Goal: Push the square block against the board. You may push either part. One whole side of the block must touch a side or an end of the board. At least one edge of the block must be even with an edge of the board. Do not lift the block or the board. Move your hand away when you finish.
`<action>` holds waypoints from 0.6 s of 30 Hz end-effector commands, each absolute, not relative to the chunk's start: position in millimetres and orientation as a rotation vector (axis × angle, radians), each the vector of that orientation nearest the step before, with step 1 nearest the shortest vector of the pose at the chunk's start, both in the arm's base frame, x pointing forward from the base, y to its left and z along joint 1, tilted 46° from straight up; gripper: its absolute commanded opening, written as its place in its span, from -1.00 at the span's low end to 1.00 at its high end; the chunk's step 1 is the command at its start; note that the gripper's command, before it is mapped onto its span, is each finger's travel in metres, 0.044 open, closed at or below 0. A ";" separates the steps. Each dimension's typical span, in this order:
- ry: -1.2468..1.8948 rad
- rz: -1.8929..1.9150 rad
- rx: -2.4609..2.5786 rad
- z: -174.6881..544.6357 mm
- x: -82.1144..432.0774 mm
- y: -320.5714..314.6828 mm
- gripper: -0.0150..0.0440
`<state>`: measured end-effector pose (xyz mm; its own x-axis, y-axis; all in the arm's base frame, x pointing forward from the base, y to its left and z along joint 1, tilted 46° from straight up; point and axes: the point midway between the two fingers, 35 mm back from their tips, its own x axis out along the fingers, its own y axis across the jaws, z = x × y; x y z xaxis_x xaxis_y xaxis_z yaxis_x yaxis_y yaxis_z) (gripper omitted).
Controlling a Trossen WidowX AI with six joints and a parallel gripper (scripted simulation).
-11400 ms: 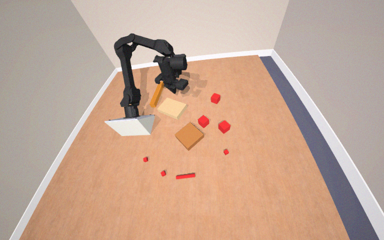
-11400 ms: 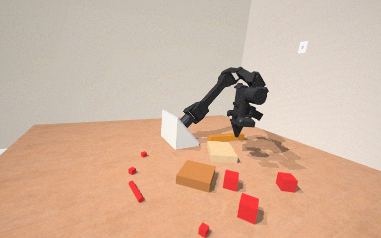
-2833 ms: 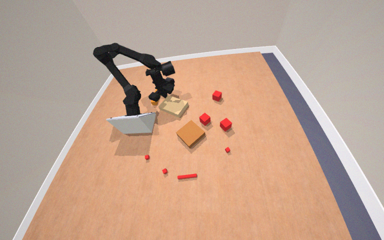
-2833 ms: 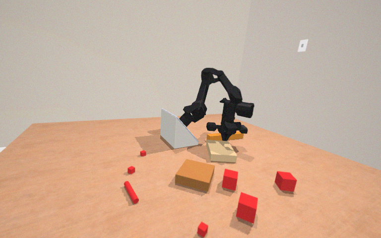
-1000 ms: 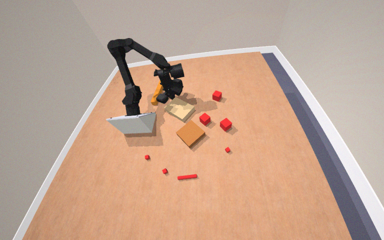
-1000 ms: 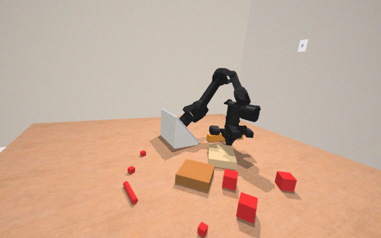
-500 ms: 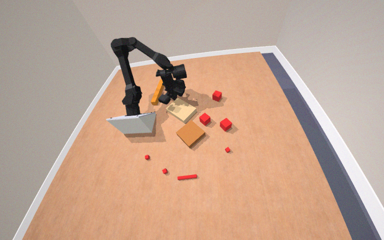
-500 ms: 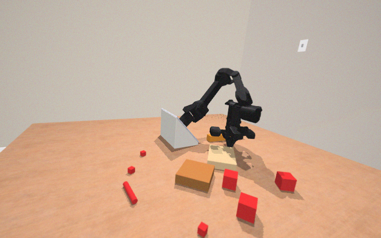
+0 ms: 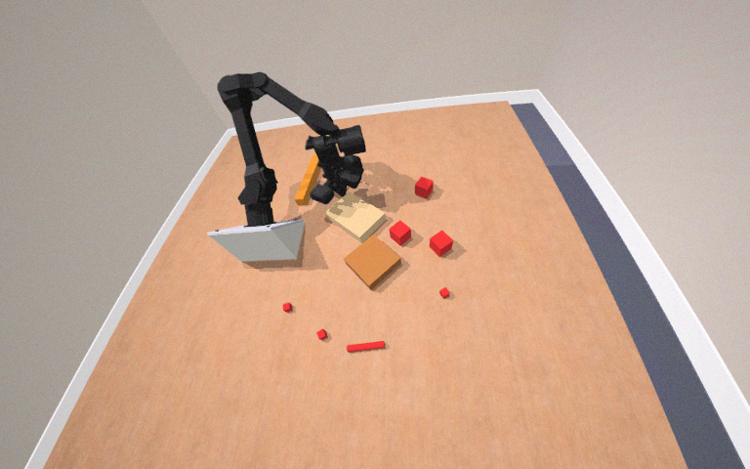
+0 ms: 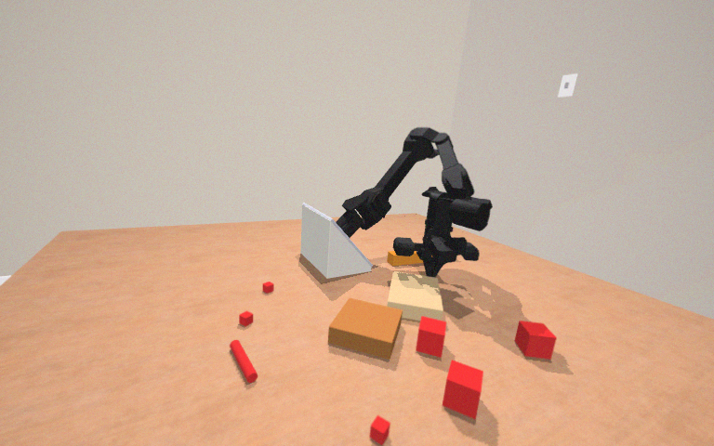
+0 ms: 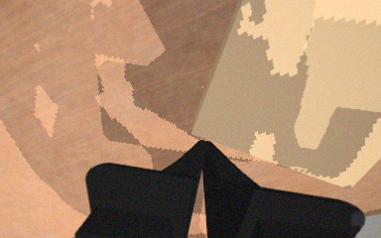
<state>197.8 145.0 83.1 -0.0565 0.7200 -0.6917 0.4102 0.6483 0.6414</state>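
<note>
A flat cream slab (image 9: 359,220) (image 10: 416,294) (image 11: 258,94) lies on the table, partly in the arm's shadow. A thicker brown square slab (image 9: 372,261) (image 10: 365,321) lies flat on the near side of it. Their close corners are offset, with what looks like a narrow gap; whether they touch is unclear. Neither has a whole side against the other. My gripper (image 9: 342,192) (image 10: 431,273) (image 11: 204,146) is shut and empty. It points down at the cream slab's far edge, close to one corner; contact cannot be told.
An orange bar (image 9: 307,181) (image 10: 403,257) lies behind the gripper. Red cubes stand near the slabs, the closest cube (image 9: 400,233) (image 10: 430,336) beside both. Another cube (image 9: 440,243) (image 10: 463,389) is farther right. Small red cubes and a red rod (image 9: 365,346) (image 10: 243,360) lie nearer the front.
</note>
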 end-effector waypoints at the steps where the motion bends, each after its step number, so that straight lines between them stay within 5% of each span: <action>1: 1.687 0.321 0.929 83.9 191.0 147.1 -0.49; 18: 1.688 0.325 0.934 93.2 166.3 154.5 -0.49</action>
